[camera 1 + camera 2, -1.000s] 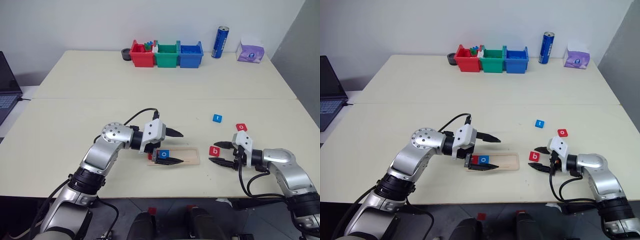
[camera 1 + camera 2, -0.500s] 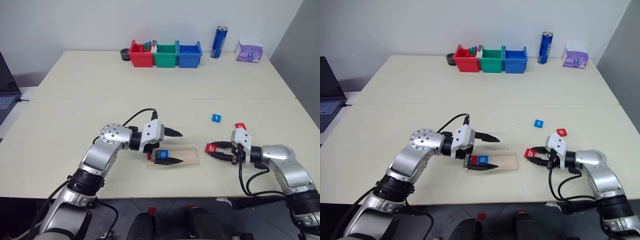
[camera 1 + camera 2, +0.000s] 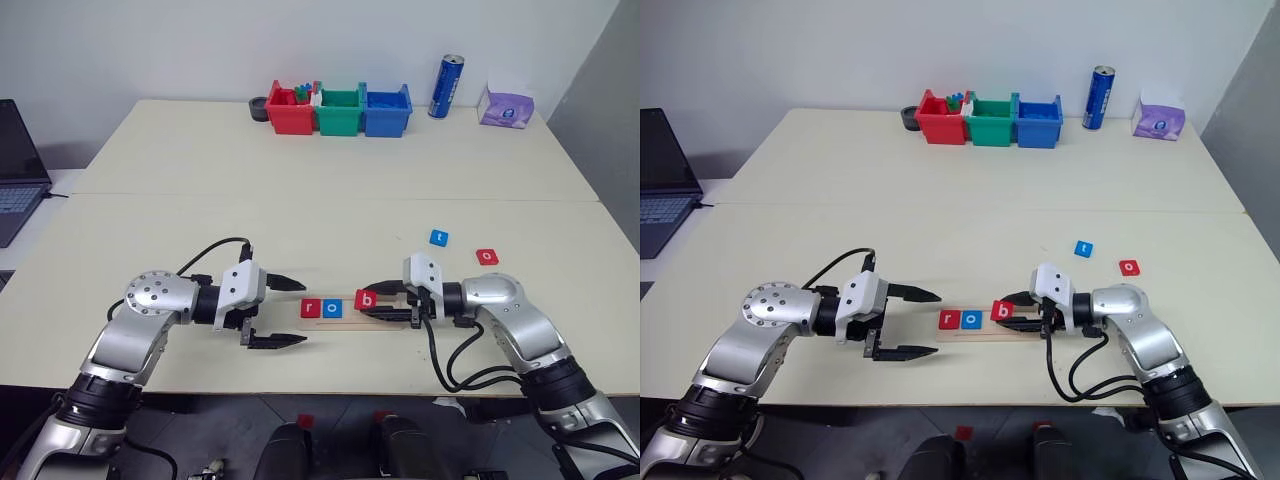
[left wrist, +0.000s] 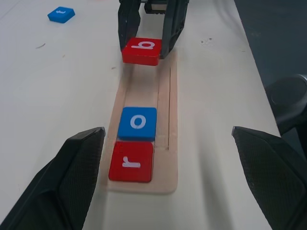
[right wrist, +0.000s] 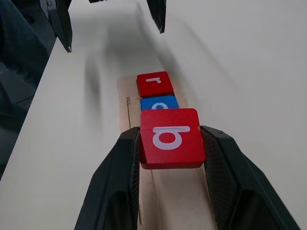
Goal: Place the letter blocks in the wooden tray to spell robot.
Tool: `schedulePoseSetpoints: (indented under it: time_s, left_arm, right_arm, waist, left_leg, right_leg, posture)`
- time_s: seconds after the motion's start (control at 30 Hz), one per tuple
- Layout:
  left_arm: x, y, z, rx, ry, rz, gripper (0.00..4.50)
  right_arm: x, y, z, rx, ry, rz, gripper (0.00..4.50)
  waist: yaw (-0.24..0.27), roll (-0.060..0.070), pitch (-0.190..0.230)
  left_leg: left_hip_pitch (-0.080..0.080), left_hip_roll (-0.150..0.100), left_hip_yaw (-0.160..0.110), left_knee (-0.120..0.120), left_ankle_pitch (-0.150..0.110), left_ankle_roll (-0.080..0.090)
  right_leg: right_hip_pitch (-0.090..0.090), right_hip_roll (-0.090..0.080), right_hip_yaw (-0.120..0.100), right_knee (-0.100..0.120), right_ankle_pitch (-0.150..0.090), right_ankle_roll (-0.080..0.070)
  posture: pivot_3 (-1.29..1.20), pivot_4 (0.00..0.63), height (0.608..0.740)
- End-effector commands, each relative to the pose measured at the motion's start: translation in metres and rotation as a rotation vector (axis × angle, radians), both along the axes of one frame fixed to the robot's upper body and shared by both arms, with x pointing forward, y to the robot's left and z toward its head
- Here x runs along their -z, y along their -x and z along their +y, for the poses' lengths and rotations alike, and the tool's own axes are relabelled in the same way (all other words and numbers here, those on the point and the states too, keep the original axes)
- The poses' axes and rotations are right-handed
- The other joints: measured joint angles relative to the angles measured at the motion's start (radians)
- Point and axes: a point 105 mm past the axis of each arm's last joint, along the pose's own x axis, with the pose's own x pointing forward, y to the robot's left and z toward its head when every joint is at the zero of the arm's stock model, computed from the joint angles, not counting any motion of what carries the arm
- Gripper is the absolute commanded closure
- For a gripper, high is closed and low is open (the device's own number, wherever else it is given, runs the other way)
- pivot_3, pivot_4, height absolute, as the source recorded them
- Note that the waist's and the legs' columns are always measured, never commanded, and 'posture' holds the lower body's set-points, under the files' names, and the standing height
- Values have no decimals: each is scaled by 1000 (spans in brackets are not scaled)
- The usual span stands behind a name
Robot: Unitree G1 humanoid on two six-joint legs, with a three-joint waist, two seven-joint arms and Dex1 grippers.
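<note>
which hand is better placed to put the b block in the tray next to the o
The right hand: it already grips the red b block over the wooden tray, just past the blue o block. The left hand is open and off the tray's end.

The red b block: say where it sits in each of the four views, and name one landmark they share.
Left eye: the red b block is low centre, over the wooden tray.
Right eye: low centre.
Left wrist: upper middle, between dark fingers.
Right wrist: centre, gripped between that gripper's fingers.
Shared landmark: the red r block.

The right claw (image 3: 372,303) holds the red b block (image 3: 366,298) over the wooden tray (image 3: 350,319).
</note>
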Motion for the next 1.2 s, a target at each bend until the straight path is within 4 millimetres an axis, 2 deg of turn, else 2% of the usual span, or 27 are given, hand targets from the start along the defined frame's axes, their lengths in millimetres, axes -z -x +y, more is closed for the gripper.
schedulePoseSetpoints:
  time_s: [0.03, 0.6, 1.2]
  left_arm:
    - [-14, 1, -4, 3, 29, -61, 0]
    - [-16, 3, -11, -6, 49, -60, 0]
    - [-19, 3, -10, -9, 38, -58, 0]
  right_arm:
    - [-2, -2, 5, -46, 25, -36, 3038]
    - [5, -9, 22, -76, 37, -37, 3038]
    - [7, -17, 28, -76, 43, -51, 3038]
  waist:
    - [-2, 0, 0]
    - [-5, 0, 0]
    - [-6, 0, 0]
  left_leg:
    - [0, 0, 0, 0, 0, 0]
    - [1, 0, 0, 0, 0, 0]
    - [1, 0, 0, 0, 0, 0]
  right_leg:
    - [0, 1, 0, 0, 0, 0]
    - [0, 2, 0, 0, 0, 0]
    - [0, 2, 0, 1, 0, 0]
  posture:
    - [0, 150, 740]
    - [0, 150, 740]
    - [0, 150, 740]
